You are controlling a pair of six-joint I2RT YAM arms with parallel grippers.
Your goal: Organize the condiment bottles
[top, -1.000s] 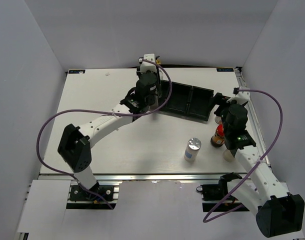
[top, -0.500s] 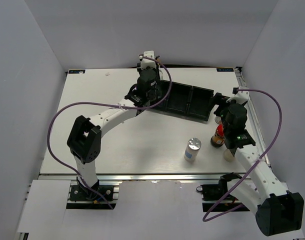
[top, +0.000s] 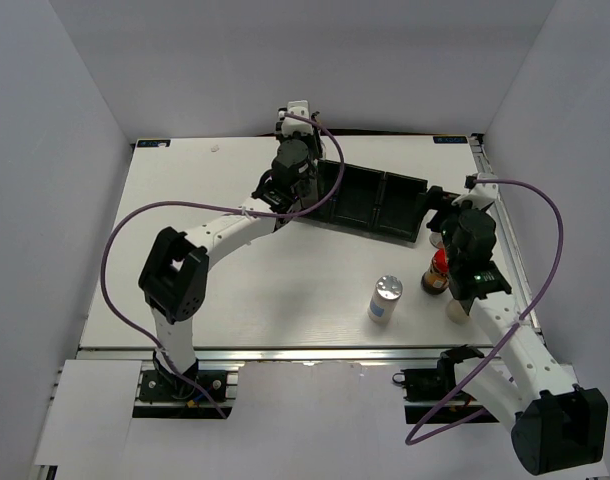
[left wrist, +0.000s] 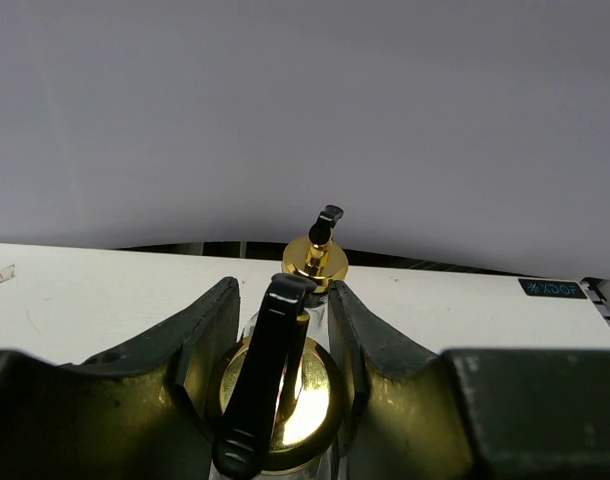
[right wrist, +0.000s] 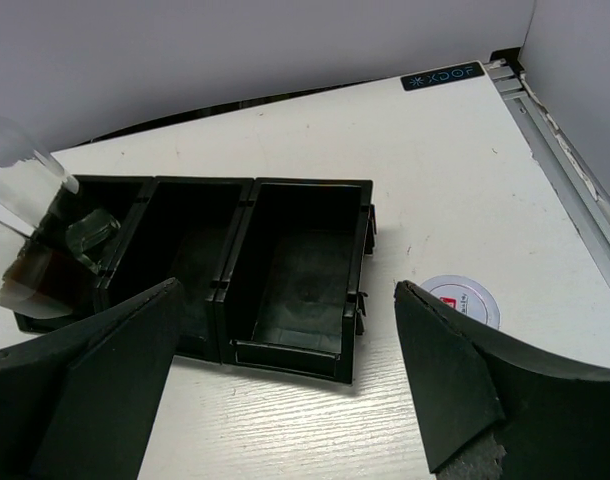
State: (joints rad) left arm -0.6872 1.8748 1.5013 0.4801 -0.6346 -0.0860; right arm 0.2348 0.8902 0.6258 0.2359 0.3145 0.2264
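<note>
My left gripper point(left wrist: 280, 345) is shut on the gold-spouted cap of a clear glass bottle point(left wrist: 285, 390). It holds the bottle upright at the left end of the black tray point(top: 385, 205). A second gold-spouted bottle point(left wrist: 316, 258) stands just behind it. In the top view my left gripper point(top: 303, 178) hides both bottles. In the right wrist view the clear bottle point(right wrist: 25, 230) shows at the tray's left compartment. My right gripper point(right wrist: 287, 300) is open and empty before the tray's right compartment. A red-lidded jar point(top: 437, 272) and a silver-capped shaker point(top: 385, 298) stand on the table.
A white-lidded jar point(right wrist: 461, 298) stands just right of the tray point(right wrist: 295, 185). A pale container point(top: 455, 308) sits beside my right arm. The tray's middle and right compartments hold nothing. The table's right rail point(right wrist: 570, 150) runs close by.
My left arm has drawn its elbow in and pushed the gripper with the bottle slightly back, at the tray's left end. The right arm has hardly moved.
</note>
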